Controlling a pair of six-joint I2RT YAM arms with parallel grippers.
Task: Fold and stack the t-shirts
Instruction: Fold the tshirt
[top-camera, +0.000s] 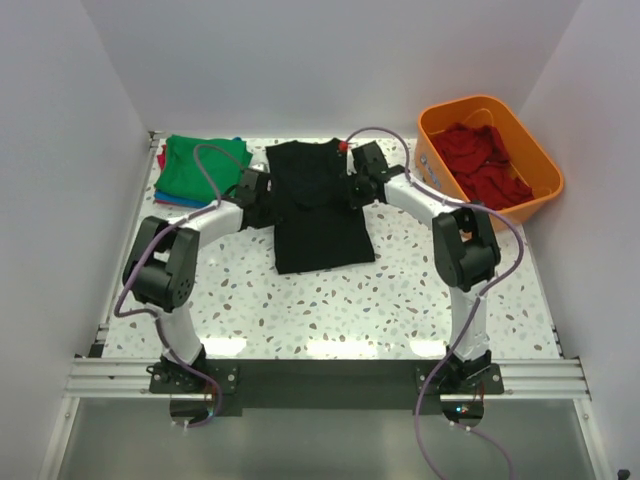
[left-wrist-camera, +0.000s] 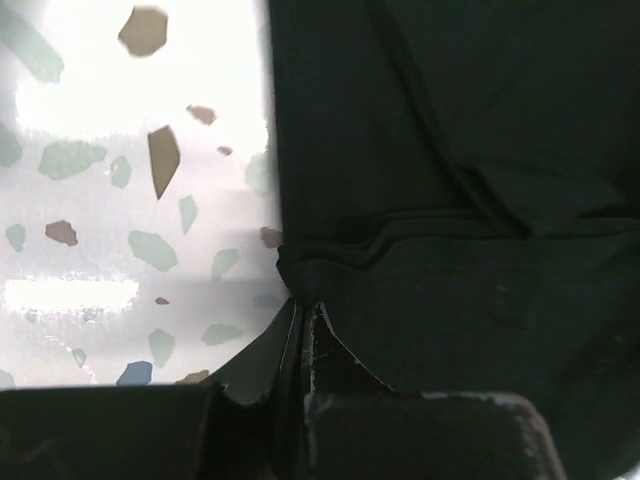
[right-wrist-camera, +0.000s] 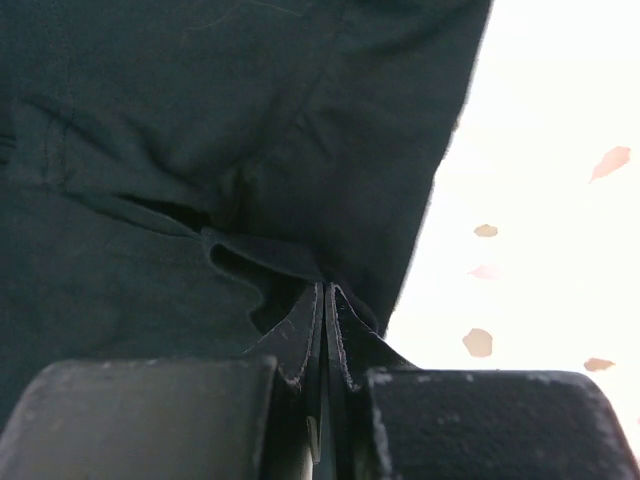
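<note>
A black t-shirt (top-camera: 318, 205) lies flat in the middle of the speckled table, sleeves folded inward. My left gripper (top-camera: 258, 187) is shut on the shirt's left edge; in the left wrist view its jaws (left-wrist-camera: 303, 310) pinch a fold of black cloth (left-wrist-camera: 450, 200). My right gripper (top-camera: 358, 185) is shut on the shirt's right edge; in the right wrist view the jaws (right-wrist-camera: 326, 290) clamp the black cloth (right-wrist-camera: 200, 120). A stack of folded shirts (top-camera: 200, 168), green on top, lies at the back left.
An orange bin (top-camera: 545, 165) holding red shirts (top-camera: 485, 165) stands at the back right. White walls close in the table on three sides. Bare speckled tabletop (top-camera: 340, 305) lies in front of the shirt.
</note>
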